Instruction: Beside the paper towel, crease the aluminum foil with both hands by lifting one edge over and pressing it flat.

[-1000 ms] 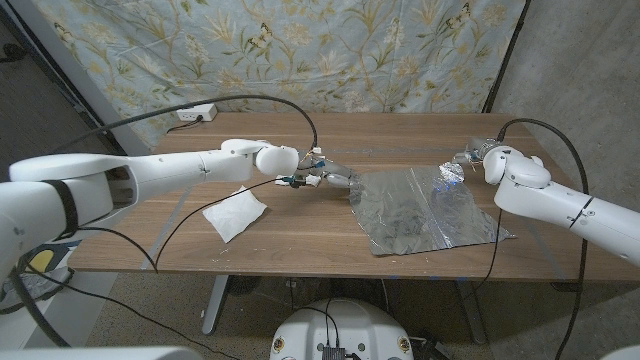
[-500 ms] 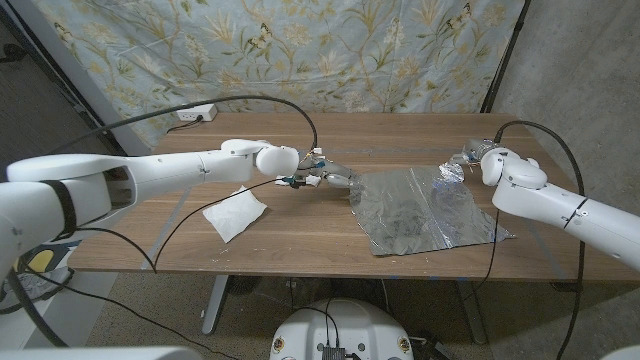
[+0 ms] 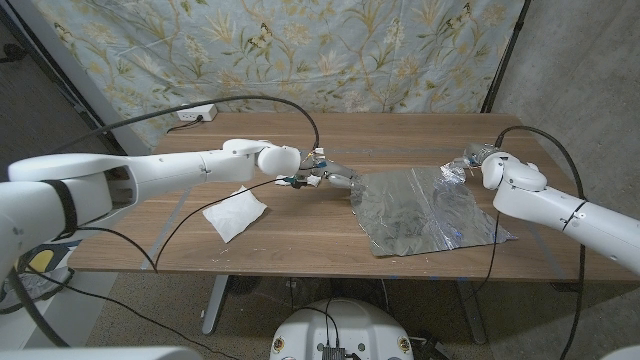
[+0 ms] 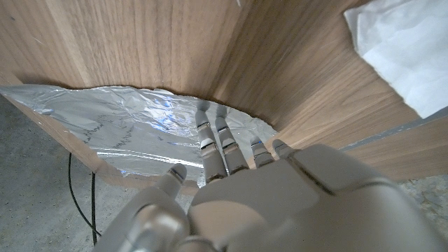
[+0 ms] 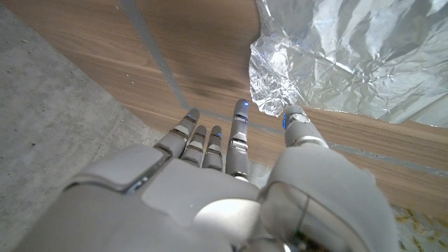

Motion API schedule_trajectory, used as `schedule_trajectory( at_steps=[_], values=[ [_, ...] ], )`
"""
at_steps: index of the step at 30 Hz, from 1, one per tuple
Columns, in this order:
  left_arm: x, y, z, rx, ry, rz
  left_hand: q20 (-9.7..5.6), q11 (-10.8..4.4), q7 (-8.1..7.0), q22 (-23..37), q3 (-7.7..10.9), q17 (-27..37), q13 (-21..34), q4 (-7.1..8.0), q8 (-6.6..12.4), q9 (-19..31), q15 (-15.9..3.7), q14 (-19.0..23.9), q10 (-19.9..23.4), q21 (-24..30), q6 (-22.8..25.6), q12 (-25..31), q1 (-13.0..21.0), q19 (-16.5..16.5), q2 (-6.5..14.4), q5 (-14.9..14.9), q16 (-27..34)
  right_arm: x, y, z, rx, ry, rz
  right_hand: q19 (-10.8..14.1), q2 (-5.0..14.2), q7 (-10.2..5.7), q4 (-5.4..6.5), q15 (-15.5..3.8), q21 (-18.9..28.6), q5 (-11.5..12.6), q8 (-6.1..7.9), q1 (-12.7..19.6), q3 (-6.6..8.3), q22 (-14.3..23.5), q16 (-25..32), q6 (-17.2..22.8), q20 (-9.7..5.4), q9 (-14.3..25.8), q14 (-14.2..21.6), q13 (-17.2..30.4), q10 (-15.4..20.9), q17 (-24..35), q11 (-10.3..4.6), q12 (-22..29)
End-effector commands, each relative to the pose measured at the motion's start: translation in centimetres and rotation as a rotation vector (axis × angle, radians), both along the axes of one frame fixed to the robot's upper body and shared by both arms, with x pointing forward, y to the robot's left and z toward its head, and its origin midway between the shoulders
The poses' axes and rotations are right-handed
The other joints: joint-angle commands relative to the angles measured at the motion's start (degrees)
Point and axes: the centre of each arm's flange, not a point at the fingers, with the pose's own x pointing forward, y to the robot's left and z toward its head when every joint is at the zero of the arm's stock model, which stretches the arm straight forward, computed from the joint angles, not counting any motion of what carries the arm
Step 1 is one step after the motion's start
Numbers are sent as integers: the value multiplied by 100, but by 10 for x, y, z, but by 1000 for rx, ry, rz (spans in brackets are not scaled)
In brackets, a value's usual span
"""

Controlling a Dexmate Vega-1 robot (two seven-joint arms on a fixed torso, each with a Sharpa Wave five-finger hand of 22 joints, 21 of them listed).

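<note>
The crinkled aluminum foil lies spread on the wooden table, right of centre. A white paper towel lies to its left. My left hand reaches to the foil's left edge, and its fingers stretch out over the foil, apart and holding nothing. My right hand is at the foil's far right corner. That crumpled corner stands up just beyond the fingertips of my right hand, which is open and holds nothing.
A white power strip sits at the table's back left, and a black cable arcs over the table to my left wrist. A floral cloth hangs behind. The foil's near right corner reaches close to the table's front edge.
My right hand has moved down slightly at the crumpled foil corner, which now looks smaller and lower. The left arm and the paper towel have not moved.
</note>
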Motion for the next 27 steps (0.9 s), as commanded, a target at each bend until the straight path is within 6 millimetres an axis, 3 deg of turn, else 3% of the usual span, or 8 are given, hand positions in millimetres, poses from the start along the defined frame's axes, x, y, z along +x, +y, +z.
schedule_trajectory(
  at_steps=[1,12,27],
  values=[
    [-2,-4,-2,7,3,-3,44,23,-22,-6,48,11,27,14,-33,33,-18,31,60,24,54,30,47,-817,-12,-4,6,2,-8,-10,0,-3,-17,69,-8,-51,5,-23,38,42,7,102,-11,32,39,80,-27,8,68,-5,104,-1,-40,31],
    [-2,-2,-4,4,10,2,37,24,-41,-7,69,9,28,5,-19,34,-22,38,57,25,95,25,56,-799,-16,-4,2,5,-11,-18,6,-55,-51,381,-70,-191,31,-177,90,43,69,235,-69,33,108,433,-100,12,429,-7,502,-2,-155,98],
    [-4,-3,-9,-3,25,-3,46,25,-36,-8,95,7,29,-6,-24,36,-30,42,39,20,92,15,67,-795,-24,-5,-4,6,-9,-22,-13,-115,-68,714,-112,-349,23,-383,111,46,264,488,-121,39,171,1205,-164,15,904,-11,1062,-3,-254,156]
  ],
)
